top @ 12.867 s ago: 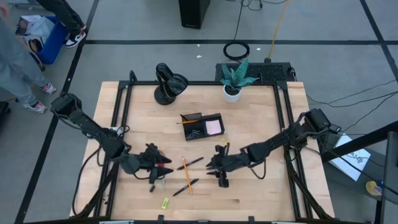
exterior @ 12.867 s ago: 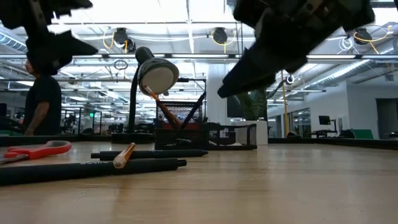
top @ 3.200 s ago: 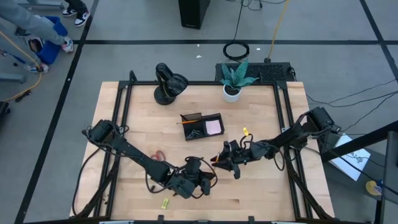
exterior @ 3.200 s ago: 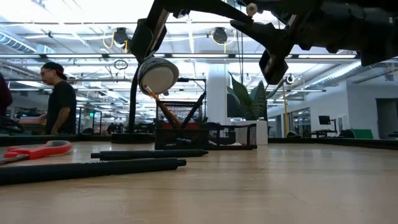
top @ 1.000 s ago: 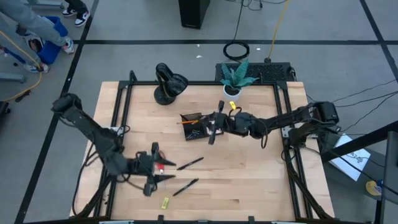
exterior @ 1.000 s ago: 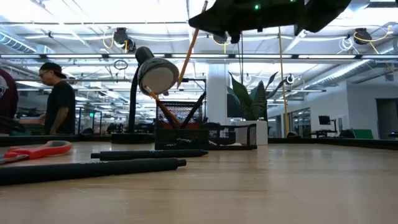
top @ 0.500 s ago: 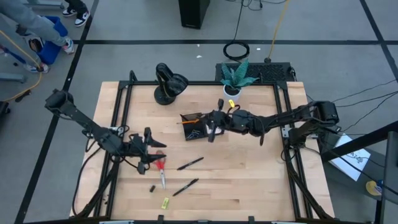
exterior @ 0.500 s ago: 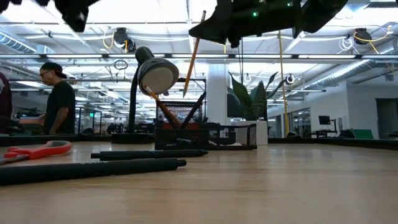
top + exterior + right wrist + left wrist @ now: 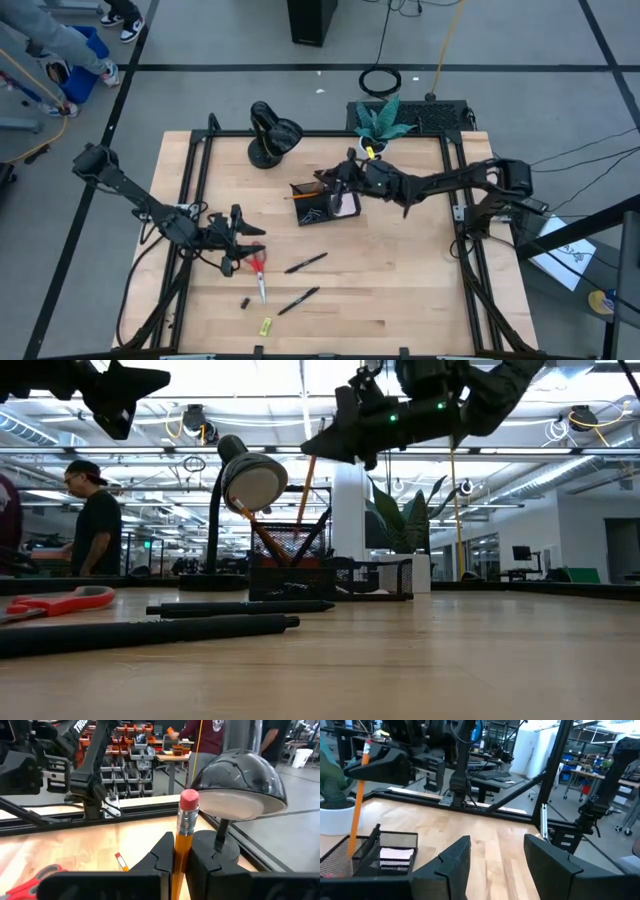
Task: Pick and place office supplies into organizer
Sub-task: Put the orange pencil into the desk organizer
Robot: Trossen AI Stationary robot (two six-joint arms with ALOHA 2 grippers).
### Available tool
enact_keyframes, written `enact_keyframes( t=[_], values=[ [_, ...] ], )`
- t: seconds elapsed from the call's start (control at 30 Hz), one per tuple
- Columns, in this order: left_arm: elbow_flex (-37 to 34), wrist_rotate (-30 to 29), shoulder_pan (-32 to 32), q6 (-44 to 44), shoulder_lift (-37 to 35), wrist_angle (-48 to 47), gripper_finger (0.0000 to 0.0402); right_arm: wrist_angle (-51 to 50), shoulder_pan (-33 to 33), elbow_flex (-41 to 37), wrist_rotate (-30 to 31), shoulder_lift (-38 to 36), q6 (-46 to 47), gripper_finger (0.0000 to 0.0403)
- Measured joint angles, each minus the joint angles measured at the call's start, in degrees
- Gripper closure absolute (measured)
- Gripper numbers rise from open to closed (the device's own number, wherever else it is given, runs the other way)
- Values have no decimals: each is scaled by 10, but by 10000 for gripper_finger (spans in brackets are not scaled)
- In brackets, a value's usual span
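Observation:
My right gripper (image 9: 333,181) is over the black organizer (image 9: 325,203), shut on an orange pencil (image 9: 305,488). The pencil's lower end (image 9: 351,851) dips into the organizer's taller mesh back section, where another orange pencil (image 9: 300,197) lies slanted. A pink sticky-note pad (image 9: 343,204) sits in a front compartment. My left gripper (image 9: 238,242) hovers open near the table's left side, just beyond the red-handled scissors (image 9: 259,272). Two black pens (image 9: 305,263) (image 9: 298,300), a small black clip (image 9: 243,302) and a yellow-green piece (image 9: 266,324) lie flat on the table. My right gripper pinches the pencil's shaft (image 9: 179,851) just below the metal band and pink eraser (image 9: 188,799), between its two fingers. The fingers lie level and across the pencil, coming from the table's right. The pencil hangs nearly upright below them; whether its tip rests on the organizer's bottom I cannot tell.
A black desk lamp (image 9: 272,133) stands at the far edge, left of the organizer, and a white plant pot (image 9: 373,150) at the far right of it. Bare wood lies to the right of the pens. People stand in the room beyond the table.
My right gripper has carried the pencil toward the table's far side, over the organizer's back section. The pencil has gone from slanted to nearly upright and its lower end has sunk into that section. My left gripper has drawn away from the scissors toward the far left, still open.

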Motion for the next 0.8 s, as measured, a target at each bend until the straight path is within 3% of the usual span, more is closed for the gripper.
enact_keyframes(
  t=[0.53, 0.8],
  values=[
    [0, -8, 20, 14, 0, -2, 213, -38, -23, 50, -1, 94, -2, 379],
    [0, -8, 21, -2, 0, -6, 213, 11, -8, 50, 0, 89, -56, 306]
  ],
)
